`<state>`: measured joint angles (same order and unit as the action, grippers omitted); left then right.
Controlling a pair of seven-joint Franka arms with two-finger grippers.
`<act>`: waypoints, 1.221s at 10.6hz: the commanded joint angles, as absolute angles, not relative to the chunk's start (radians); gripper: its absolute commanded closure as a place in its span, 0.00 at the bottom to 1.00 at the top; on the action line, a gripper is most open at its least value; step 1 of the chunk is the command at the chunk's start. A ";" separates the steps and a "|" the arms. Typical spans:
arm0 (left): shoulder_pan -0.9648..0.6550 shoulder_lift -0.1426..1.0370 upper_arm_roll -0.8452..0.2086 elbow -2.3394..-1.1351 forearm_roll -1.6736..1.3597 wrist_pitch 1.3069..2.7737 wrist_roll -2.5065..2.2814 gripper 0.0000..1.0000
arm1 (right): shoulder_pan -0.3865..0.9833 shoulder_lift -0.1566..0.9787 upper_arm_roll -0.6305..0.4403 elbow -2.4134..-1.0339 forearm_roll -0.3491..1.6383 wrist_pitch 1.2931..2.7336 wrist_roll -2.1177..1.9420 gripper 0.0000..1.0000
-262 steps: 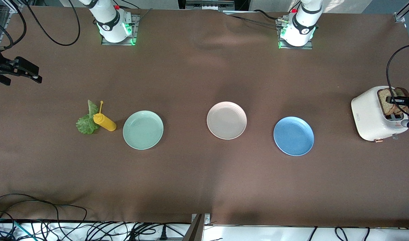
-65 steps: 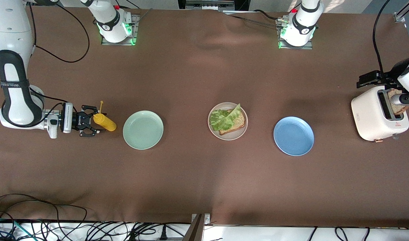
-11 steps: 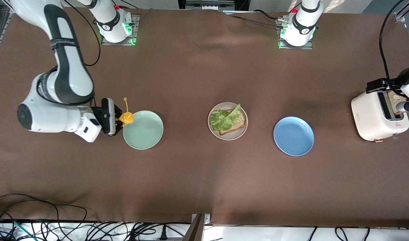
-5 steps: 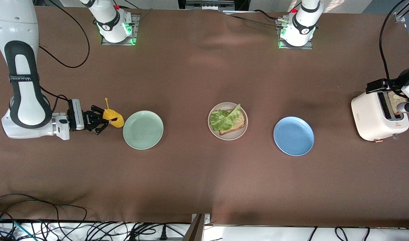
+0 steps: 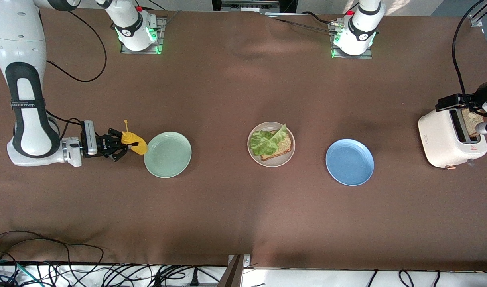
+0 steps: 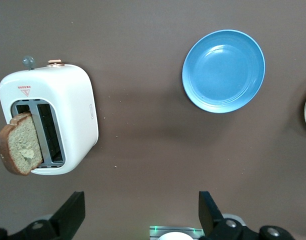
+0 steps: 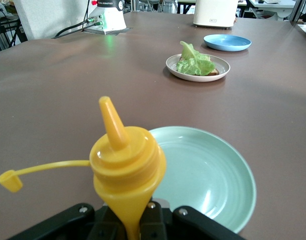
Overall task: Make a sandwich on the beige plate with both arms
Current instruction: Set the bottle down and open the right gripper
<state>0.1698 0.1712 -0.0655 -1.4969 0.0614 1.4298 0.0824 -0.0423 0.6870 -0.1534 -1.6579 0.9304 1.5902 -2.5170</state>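
Note:
The beige plate [image 5: 256, 154] sits mid-table with a brown bread slice [image 5: 283, 146] on it and a ruffled lettuce leaf [image 5: 267, 141] on the bread; the plate [image 7: 220, 64] and lettuce [image 7: 193, 62] also show in the right wrist view. Another bread slice [image 6: 20, 145] sticks out of the white toaster [image 6: 68, 100] at the left arm's end. My left gripper [image 6: 140, 220] hangs open and empty, high over the table beside the toaster [image 5: 442, 137]. My right gripper [image 5: 117, 144] is shut on a yellow squeeze bottle [image 5: 135, 142], cap off on its tether, next to the mint-green plate [image 5: 167, 154].
A blue plate [image 5: 349, 162] lies between the beige plate and the toaster. The mint-green plate [image 7: 208, 175] is just past the bottle [image 7: 125, 165]. Black cables trail from both arms. The arm bases [image 5: 137, 30] stand along the table's edge farthest from the front camera.
A second ago the right gripper held the bottle at the mint-green plate's rim; it has since drawn back toward the right arm's end. The mint-green plate shifted slightly that way. The left arm stayed put.

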 commanded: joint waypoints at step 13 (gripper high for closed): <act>0.184 0.184 -0.072 -1.489 0.028 1.431 0.087 0.00 | -0.060 0.620 -0.251 -1.764 0.893 1.659 -2.543 0.00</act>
<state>0.1833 0.1826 -0.0672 -1.4969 0.0426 1.4305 0.0824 -0.0519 0.6603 -0.2197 -1.7452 0.9177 1.6390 -2.5345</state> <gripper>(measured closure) 0.000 0.282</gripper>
